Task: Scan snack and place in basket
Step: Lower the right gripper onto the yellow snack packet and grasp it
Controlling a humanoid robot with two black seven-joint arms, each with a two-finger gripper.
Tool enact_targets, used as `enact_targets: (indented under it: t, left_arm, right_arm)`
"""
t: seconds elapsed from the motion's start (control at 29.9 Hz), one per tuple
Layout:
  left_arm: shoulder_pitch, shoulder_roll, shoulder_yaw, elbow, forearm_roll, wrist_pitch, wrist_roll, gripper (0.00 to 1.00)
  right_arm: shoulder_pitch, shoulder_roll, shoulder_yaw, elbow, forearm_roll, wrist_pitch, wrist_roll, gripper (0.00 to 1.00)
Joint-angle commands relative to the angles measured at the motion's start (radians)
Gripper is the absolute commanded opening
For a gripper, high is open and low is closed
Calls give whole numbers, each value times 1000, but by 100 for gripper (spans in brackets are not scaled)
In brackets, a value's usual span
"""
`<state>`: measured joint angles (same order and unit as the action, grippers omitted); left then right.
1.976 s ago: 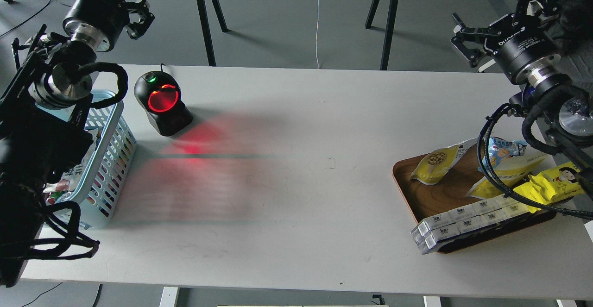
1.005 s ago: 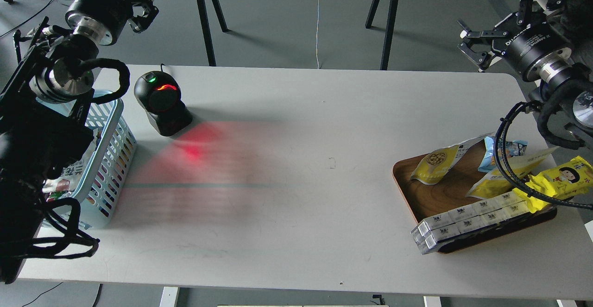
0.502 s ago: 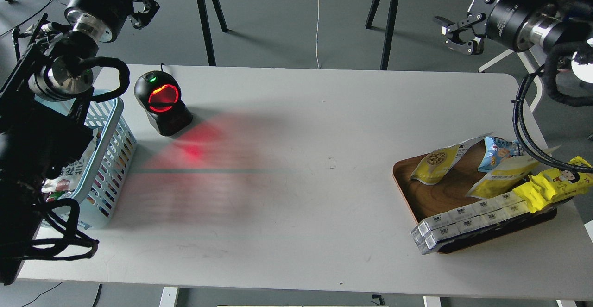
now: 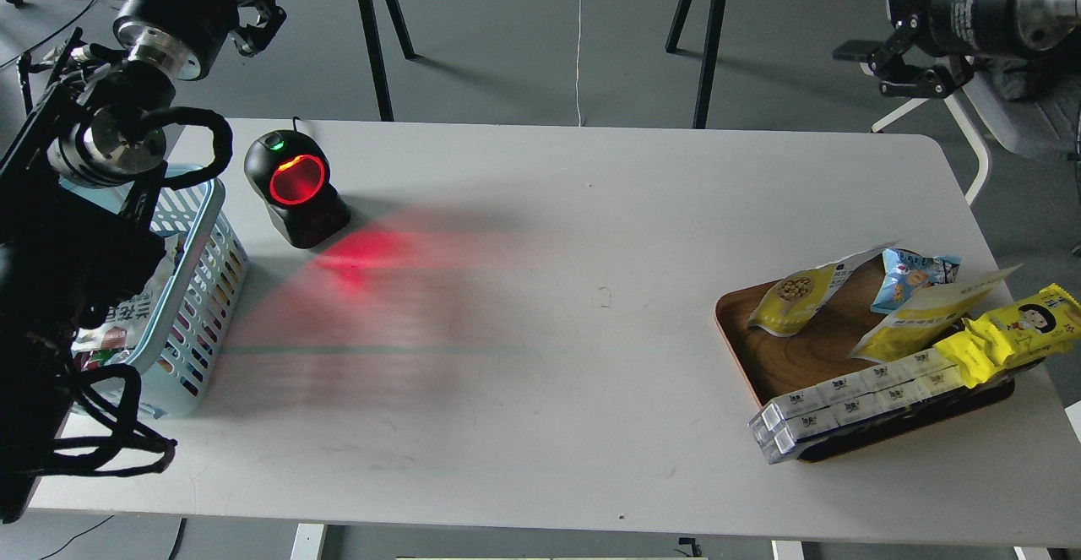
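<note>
The snack (image 4: 792,296), a yellow and white pouch with a round picture of beige balls, lies at the back left of the brown wooden tray (image 4: 790,361) on the right. The light blue basket (image 4: 209,277) stands at the table's left edge, partly hidden by my left arm, with some packets inside. My left gripper (image 4: 256,17) is high at the top left, beyond the basket, open and empty. My right gripper (image 4: 888,32) is high at the top right, beyond the table's far edge and well away from the tray, open and empty.
A black scanner (image 4: 296,188) with a glowing red window stands at the back left, casting red light on the table. The tray also holds a blue cartoon bag (image 4: 915,273), another yellow and white pouch (image 4: 920,311), a bright yellow wrapper (image 4: 1009,332) and white boxes (image 4: 844,404).
</note>
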<state>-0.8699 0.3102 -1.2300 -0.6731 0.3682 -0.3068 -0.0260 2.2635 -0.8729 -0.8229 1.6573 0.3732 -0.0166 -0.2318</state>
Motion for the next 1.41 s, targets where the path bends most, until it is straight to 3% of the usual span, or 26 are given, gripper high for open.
enact_targets:
  t: [0.0, 0.4, 0.67, 0.94, 1.37]
  left_arm:
    - [-1, 1, 0, 1, 0, 2, 0, 100]
    - [-1, 6, -2, 0, 0, 6, 0, 100]
    - [-1, 13, -2, 0, 0, 5, -2, 100]
    - [-1, 13, 0, 0, 0, 5, 0, 100]
    - [0, 10, 1, 1, 0, 6, -2, 100]
  right_arm:
    - [113, 73, -137, 79, -19, -40, -18, 99]
    - [93, 313, -219, 79, -19, -148, -20, 99]
    - [-18, 253, -216, 78, -7, -209, -18, 95]
    - [-85, 134, -214, 79, 12, -203, -21, 96]
    - [-289, 130, -108, 79, 15, -224, -17, 94]
